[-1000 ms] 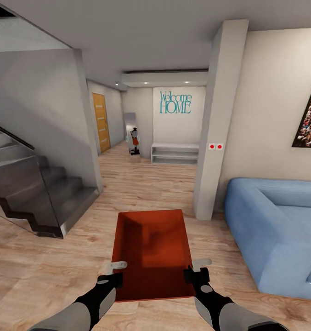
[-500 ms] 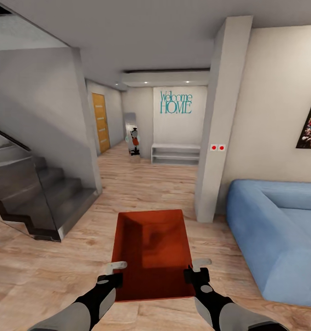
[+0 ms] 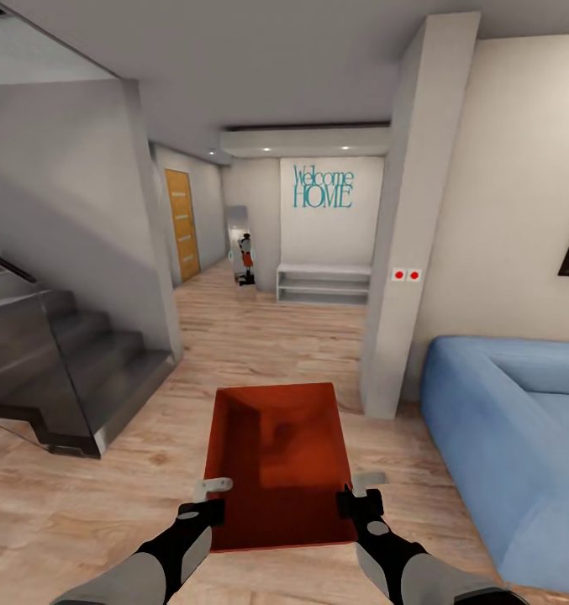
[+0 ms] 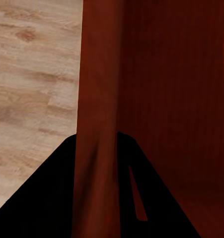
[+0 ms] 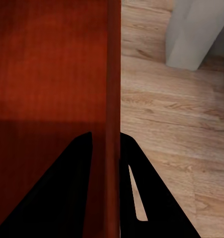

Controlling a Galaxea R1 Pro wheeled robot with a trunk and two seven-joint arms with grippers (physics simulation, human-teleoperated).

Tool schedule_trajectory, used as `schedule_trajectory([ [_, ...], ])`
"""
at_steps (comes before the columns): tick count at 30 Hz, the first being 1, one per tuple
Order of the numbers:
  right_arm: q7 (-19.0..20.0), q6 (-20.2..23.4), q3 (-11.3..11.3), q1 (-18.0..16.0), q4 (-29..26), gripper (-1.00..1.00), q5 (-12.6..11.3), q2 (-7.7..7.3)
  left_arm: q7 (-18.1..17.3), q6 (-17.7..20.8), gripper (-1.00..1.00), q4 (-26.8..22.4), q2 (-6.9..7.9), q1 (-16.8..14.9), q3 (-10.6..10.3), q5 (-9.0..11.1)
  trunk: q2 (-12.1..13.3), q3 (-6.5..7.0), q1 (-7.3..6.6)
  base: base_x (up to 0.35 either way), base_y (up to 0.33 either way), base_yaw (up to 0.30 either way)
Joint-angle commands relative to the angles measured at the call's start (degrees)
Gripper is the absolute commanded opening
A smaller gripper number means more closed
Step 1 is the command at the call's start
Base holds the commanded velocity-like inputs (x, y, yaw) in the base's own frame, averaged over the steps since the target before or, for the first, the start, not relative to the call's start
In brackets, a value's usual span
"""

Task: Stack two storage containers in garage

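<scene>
Pale wood-plank floor (image 3: 259,344) runs ahead of us through a hallway towards a wall lettered "Welcome HOME" (image 3: 321,186), with a grey staircase (image 3: 61,361) off beyond the left gripper (image 3: 210,494) and a blue sofa (image 3: 503,437) beyond the right gripper (image 3: 361,491). A white pillar (image 3: 402,252) stands forward of the right gripper, beside the sofa.

We find one orange-red storage container (image 3: 277,458) carried between the two grippers, clear of the floor as far as we can judge. In the left wrist view the dark fingers (image 4: 57,198) straddle the container's left long wall, one inside and one outside, clamped on it. The right wrist view shows the same arrangement on the right long wall, fingers (image 5: 67,193) closed on either side of it. Both grips sit near the container's near end.

The container sits open side up, level, its interior showing nothing inside. Its long axis runs straight away from us, from between the grippers towards the hallway.

We judge the step in hand to be transport: one container is held, and this is not the garage. The next move calls for driving on along the hallway with both grips kept firm and level, passing between staircase and pillar. We record no second container here.
</scene>
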Motion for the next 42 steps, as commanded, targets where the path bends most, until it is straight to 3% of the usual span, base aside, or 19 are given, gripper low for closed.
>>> schedule_trajectory([
  [1,-0.19,0.02,-3.35,0.00,0.02,-1.00,0.35,-0.20,0.42,0.16,-1.00,-0.26,3.61,-0.04,2.73,4.86,-0.04,-0.02,0.05,0.322,0.000,0.000],
  [15,-0.19,0.01,-3.42,0.00,0.02,-1.00,0.33,-0.26,0.41,0.15,-1.00,-0.24,3.61,-0.04,2.69,4.86,-0.04,-0.02,0.05,0.322,0.000,0.022],
  [36,-0.19,0.03,-3.35,0.00,0.02,-1.00,0.33,-0.19,0.34,0.15,-1.00,-0.12,3.61,-0.04,2.56,4.86,-0.04,-0.02,0.05,0.322,0.000,0.283],
  [42,-0.19,0.01,-3.36,0.00,0.02,-1.00,0.33,-0.26,0.34,0.10,-1.00,-0.17,3.61,-0.04,2.56,4.86,-0.04,-0.02,0.05,0.322,0.000,0.112],
])
